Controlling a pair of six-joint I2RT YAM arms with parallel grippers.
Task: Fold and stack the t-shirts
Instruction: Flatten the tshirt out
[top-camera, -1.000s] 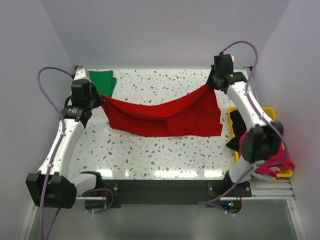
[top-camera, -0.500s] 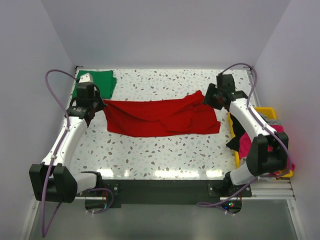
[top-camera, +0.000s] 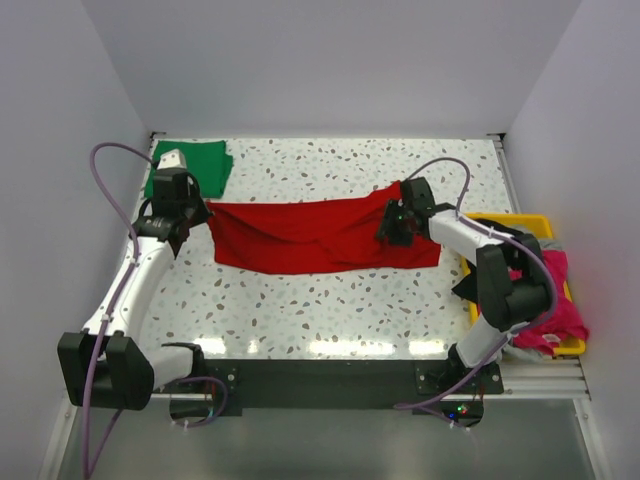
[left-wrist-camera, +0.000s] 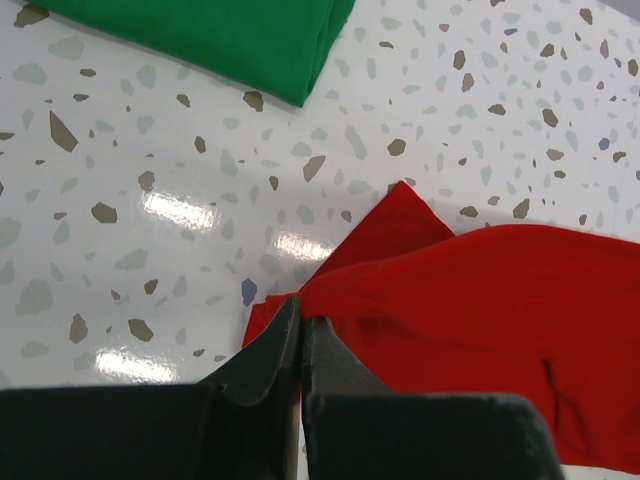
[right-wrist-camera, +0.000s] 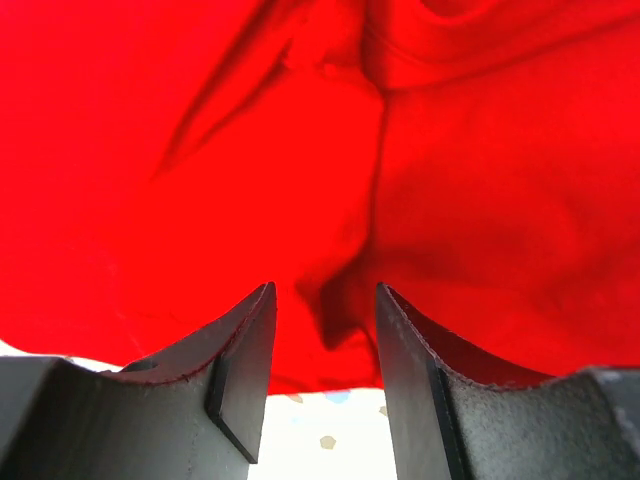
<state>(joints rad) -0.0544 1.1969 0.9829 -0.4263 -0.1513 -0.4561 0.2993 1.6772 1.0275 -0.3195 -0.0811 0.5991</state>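
The red t-shirt (top-camera: 320, 235) lies spread across the middle of the table, folded lengthwise with some creases. My left gripper (top-camera: 196, 213) is shut on its left corner (left-wrist-camera: 330, 295), well up over the table; the wrist view shows the jaws (left-wrist-camera: 300, 308) pinched on the red hem. My right gripper (top-camera: 391, 224) is open just above the shirt's right part, with red cloth (right-wrist-camera: 300, 150) under and between the fingers. The green t-shirt (top-camera: 196, 165) lies folded at the back left corner, also in the left wrist view (left-wrist-camera: 200, 40).
A yellow tray (top-camera: 538, 221) at the right edge holds magenta (top-camera: 555, 300) and black garments. The side walls stand close to the table's left and right edges. The speckled tabletop (top-camera: 320, 310) shows in front of the red shirt.
The red shirt, held up stretched between both grippers, came down at its right part, its left corner still held up. My right gripper let go of its right corner and moved left and nearer, over the cloth.
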